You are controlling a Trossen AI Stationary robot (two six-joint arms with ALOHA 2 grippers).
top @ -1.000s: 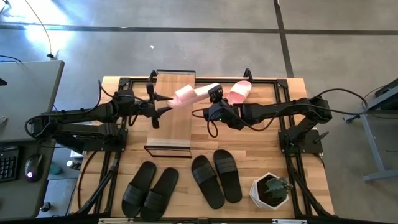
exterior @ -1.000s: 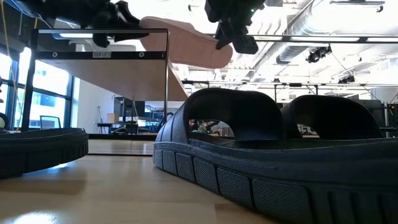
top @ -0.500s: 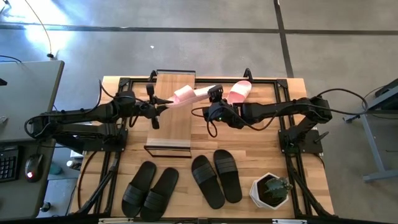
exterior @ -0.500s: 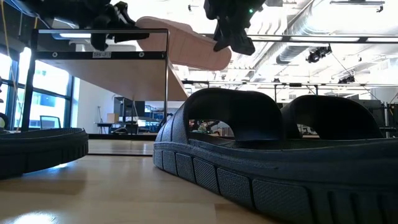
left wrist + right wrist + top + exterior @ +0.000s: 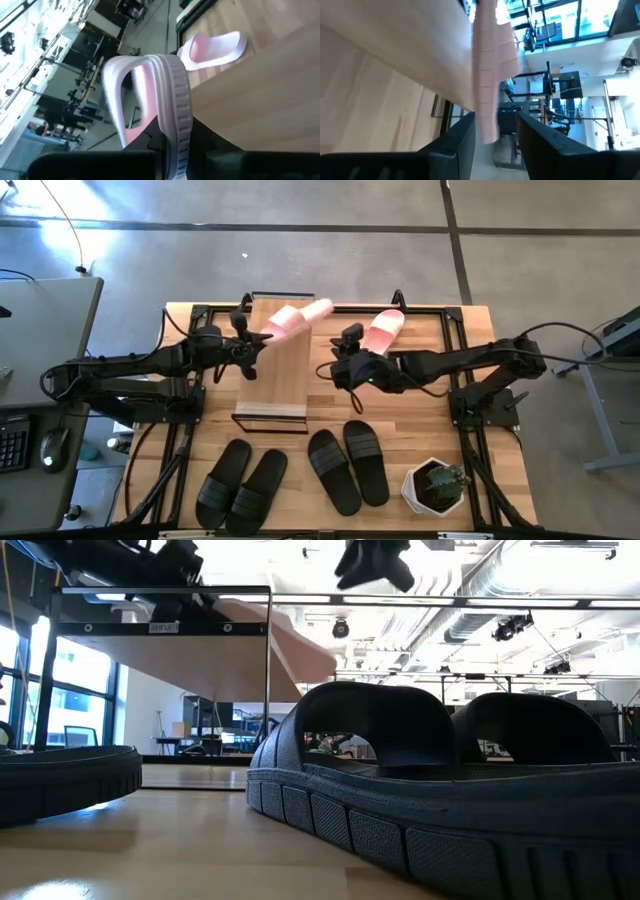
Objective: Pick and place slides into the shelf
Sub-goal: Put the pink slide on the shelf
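Pale pink slide, ribbed rubber edge, one wide arched strap: pinched by left gripper at one end, raised over light plank top of shelf. Second pink slide flat on wooden table beside shelf. Right gripper just right of shelf, fingers parted, holding nothing. Matte black slides, two pairs, near front edge.

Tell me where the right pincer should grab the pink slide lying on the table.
Probably the long side edge of the pink slide near its heel end, coming down from above. It lies flat, sole down, tilted away from the shelf, and that half has no strap in the way. The right pincer hangs open well above the table, pointing away from that slide.
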